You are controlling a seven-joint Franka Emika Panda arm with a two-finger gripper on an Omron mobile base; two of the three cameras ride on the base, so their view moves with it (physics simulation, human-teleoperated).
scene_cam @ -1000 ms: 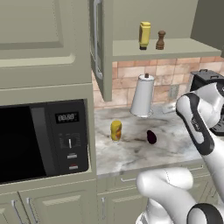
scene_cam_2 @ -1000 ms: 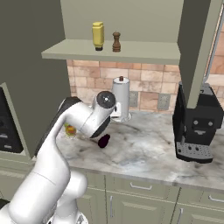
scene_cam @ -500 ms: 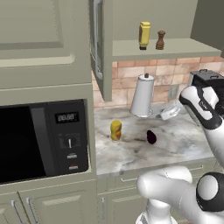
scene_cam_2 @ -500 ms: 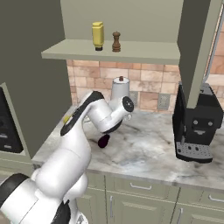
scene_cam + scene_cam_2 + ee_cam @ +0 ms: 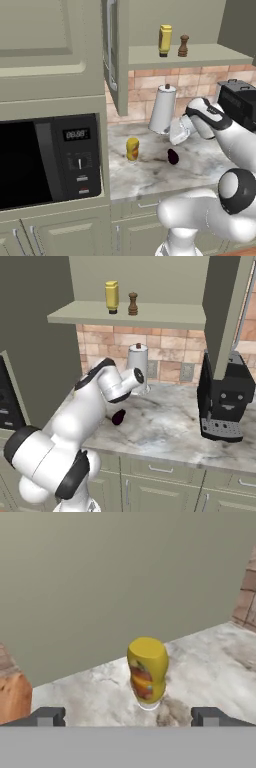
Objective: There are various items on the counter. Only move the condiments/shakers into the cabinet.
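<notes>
The amber squeeze bottle (image 5: 132, 149) stands upright on the marbled counter (image 5: 150, 174), left of the dark purple vegetable (image 5: 173, 156). In the hand view the amber bottle (image 5: 146, 672) stands centred ahead of my gripper (image 5: 128, 717), whose fingertips (image 5: 47, 717) are wide apart, open and empty, well short of it. From the left base view my gripper (image 5: 175, 136) hangs in front of the paper-towel roll (image 5: 162, 109). The bright yellow bottle (image 5: 165, 40) and the brown pepper shaker (image 5: 183, 45) stand on the shelf of the open cabinet (image 5: 114, 55).
A black microwave (image 5: 50, 160) is built in left of the counter. A black coffee machine (image 5: 225, 406) stands at the right end. The cabinet door (image 5: 112, 75) hangs open above the amber bottle. The vegetable (image 5: 118, 417) lies right beside the arm.
The arm has unfolded and its hand has swung left, in front of the paper-towel roll, facing the amber bottle. The bottles, shaker and vegetable have not moved.
</notes>
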